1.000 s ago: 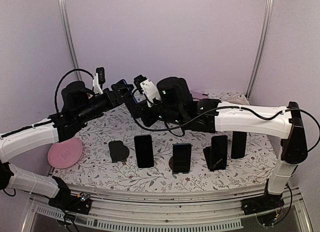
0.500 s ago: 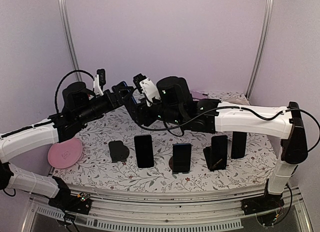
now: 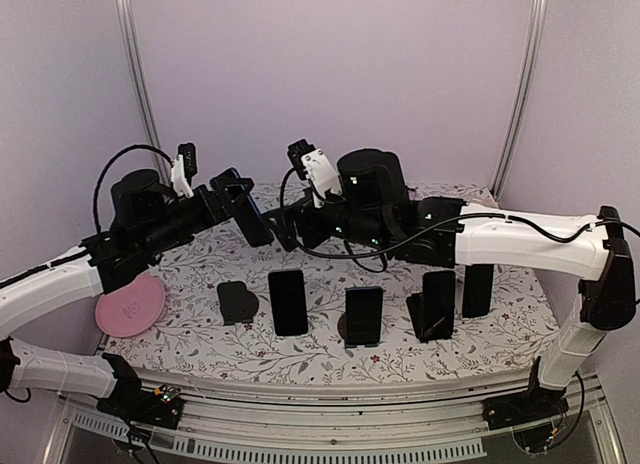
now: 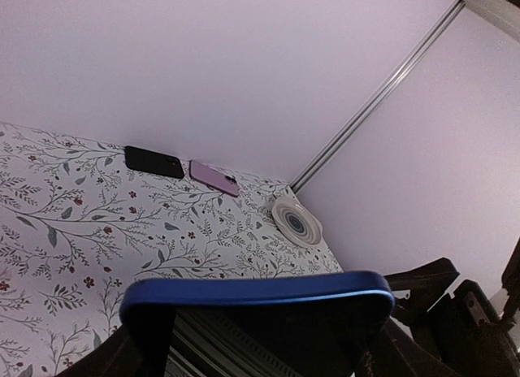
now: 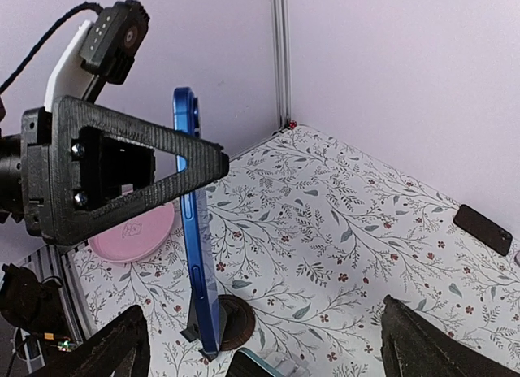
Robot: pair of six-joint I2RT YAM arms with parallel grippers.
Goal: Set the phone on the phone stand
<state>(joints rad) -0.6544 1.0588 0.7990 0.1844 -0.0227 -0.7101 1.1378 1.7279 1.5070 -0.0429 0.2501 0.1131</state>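
My left gripper point(image 3: 236, 196) is shut across the width of a dark phone with a blue rim point(image 3: 251, 217), holding it in the air over the back left of the table. In the left wrist view the phone's blue edge point(image 4: 256, 292) spans the space between the fingers point(image 4: 134, 348). My right gripper point(image 3: 285, 227) is just right of the phone, open and empty, and in the right wrist view the phone point(image 5: 193, 239) stands edge-on, clear of it. An empty black phone stand point(image 3: 238, 301) sits at the front left.
Several stands with phones on them line the front: point(image 3: 288, 302), point(image 3: 363, 316), point(image 3: 436, 302), point(image 3: 477, 289). A pink disc point(image 3: 130, 306) lies at the left. A black phone point(image 4: 154, 160), a pink phone point(image 4: 214, 178) and a round white coaster point(image 4: 296, 221) lie at the back.
My right gripper has opened, let go of the phone and drawn back to the right. The left gripper keeps the phone and has shifted slightly left.
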